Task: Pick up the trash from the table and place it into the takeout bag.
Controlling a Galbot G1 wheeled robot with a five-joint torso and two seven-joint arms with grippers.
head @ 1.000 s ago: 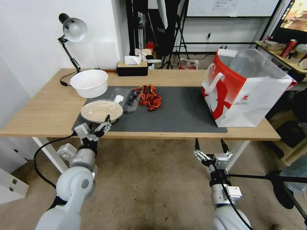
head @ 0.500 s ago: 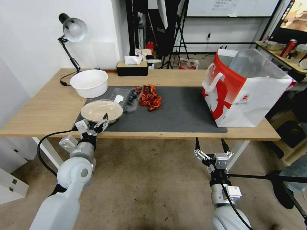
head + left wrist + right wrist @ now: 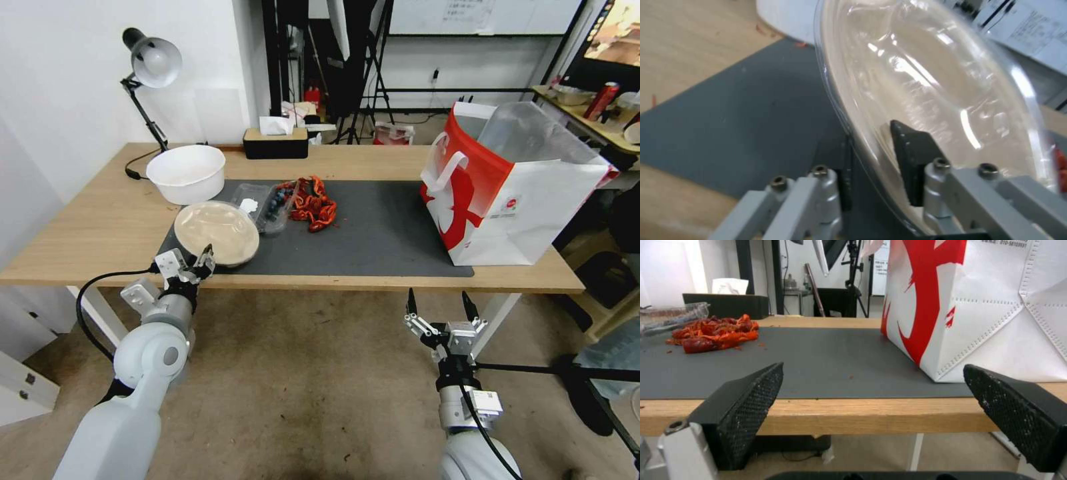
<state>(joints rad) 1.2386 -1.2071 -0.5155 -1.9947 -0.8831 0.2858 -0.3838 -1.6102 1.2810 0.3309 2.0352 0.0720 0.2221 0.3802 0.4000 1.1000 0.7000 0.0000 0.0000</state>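
Observation:
A round clear-lidded beige dish (image 3: 217, 233) stands tilted at the near left corner of the dark grey mat (image 3: 380, 233), its face turned toward me. My left gripper (image 3: 200, 261) is shut on its near rim. In the left wrist view the clear rim (image 3: 925, 76) sits pinched between the black fingers (image 3: 907, 146). A red-orange heap of scraps (image 3: 313, 203) and a clear tray (image 3: 267, 203) lie mid-mat. The white and red takeout bag (image 3: 513, 193) stands open at the right. My right gripper (image 3: 438, 303) hangs open below the table's front edge, empty.
A white bowl (image 3: 187, 173) sits behind the dish on the light-wood table (image 3: 100, 227). A silver desk lamp (image 3: 150, 63) and a black-and-wood tissue box (image 3: 275, 141) stand along the back edge. Bare mat lies between the scraps and the bag.
My left gripper has drawn back toward the table's front edge and closed on the dish's rim. The dish has tipped from flat to tilted. The right arm has stayed still.

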